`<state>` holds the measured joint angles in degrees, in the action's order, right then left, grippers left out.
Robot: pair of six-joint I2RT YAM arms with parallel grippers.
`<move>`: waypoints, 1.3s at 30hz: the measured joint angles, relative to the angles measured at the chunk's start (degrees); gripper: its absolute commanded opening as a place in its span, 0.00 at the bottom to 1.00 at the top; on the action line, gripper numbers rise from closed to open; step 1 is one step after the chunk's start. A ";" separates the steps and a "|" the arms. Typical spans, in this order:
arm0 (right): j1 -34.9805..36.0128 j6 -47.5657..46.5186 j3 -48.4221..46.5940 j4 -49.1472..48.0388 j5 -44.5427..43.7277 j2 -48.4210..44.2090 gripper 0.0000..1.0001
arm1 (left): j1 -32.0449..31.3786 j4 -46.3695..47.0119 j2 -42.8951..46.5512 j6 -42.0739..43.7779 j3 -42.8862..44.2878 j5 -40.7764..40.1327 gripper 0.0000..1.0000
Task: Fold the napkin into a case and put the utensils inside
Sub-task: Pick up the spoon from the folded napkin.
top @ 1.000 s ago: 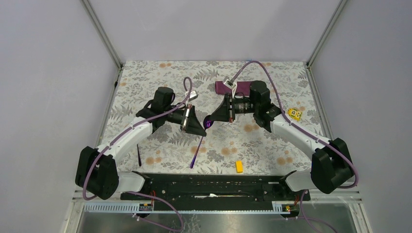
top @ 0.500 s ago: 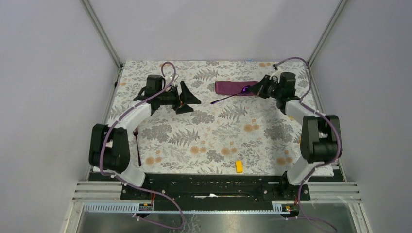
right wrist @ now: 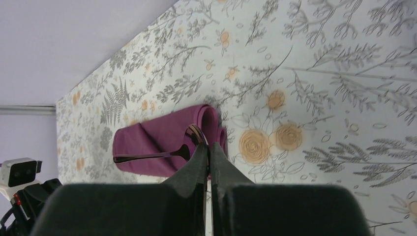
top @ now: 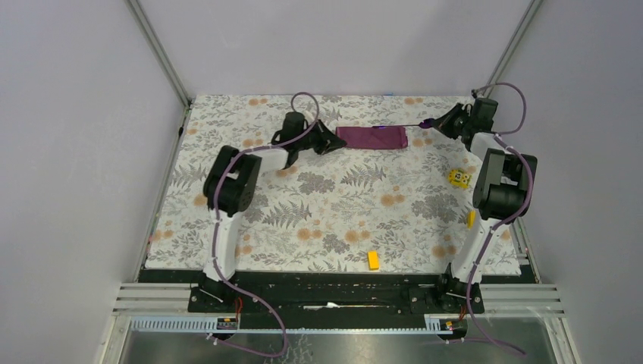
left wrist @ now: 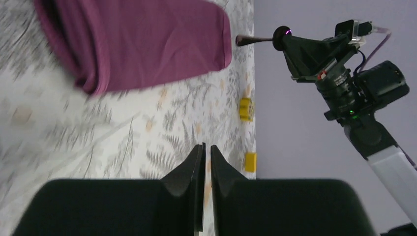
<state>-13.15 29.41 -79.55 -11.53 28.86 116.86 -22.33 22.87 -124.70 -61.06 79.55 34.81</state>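
The plum case (top: 371, 137), a flat folded band, lies at the far ctr of the floral table (top: 341, 205). A dark purple spoon (top: 402, 125) hangs over its right end, handle pointing left along the cloth, head pinched btwn the closed fingers of the right hand (top: 434, 122) nr the far right corner. Whether handle touches cloth can't be told. The left hand (top: 331, 143) sits just beside the case's left end, fingers almost together w/ only a slit btwn them, gripping nothing. A yellow block (top: 373, 260) lies nr the near edge, well apart.
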 measured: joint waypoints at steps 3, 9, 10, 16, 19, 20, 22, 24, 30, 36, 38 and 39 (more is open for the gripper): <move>0.15 -1.62 -2.95 2.38 -1.84 0.85 0.00 | -1.66 3.61 -6.54 -1.16 6.86 -2.01 0.03; 0.15 -4.42 -7.80 5.53 -4.00 3.82 0.00 | -2.89 6.03 -14.14 -2.05 15.26 -7.58 0.00; 0.15 -4.74 -7.89 5.88 -4.00 4.20 0.00 | -2.82 6.03 -15.10 -2.12 16.35 -8.35 0.00; 0.31 -5.84 -7.93 7.04 -4.00 6.08 0.00 | -1.88 6.10 -18.01 -2.23 18.34 -11.06 0.00; 0.66 -6.29 -7.93 7.50 -4.35 6.40 0.00 | -1.16 5.01 -18.03 -2.01 18.34 -12.15 0.00; 0.85 -6.47 -7.93 7.50 -4.44 6.43 0.00 | -0.92 4.79 -18.03 -1.92 18.36 -12.41 0.00; 1.40 -6.60 -7.93 7.50 -4.70 6.45 0.00 | -0.35 3.80 -18.29 -1.75 18.80 -12.50 0.00; 2.08 -6.75 -8.04 7.48 -5.44 6.54 0.00 | 0.11 3.72 -18.86 -1.73 19.47 -12.46 0.00; 3.67 -7.15 -8.76 7.39 -6.05 7.43 0.00 | 0.66 3.39 -20.85 -1.88 19.87 -12.24 0.00; 3.82 -6.47 -9.77 8.31 -7.26 8.37 0.00 | 0.66 3.69 -20.98 -1.79 19.87 -12.13 0.00; 3.72 -6.16 -10.95 8.61 -7.52 8.81 0.00 | 0.66 3.72 -20.98 -1.77 19.87 -12.11 0.00; 3.69 -6.03 -11.28 8.76 -8.02 8.83 0.00 | 0.66 3.69 -20.98 -1.77 19.87 -12.11 0.00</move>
<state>-9.45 23.38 -90.83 -2.76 20.84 125.69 -21.67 26.57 -145.69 -62.83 99.42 22.70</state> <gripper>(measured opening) 0.025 0.008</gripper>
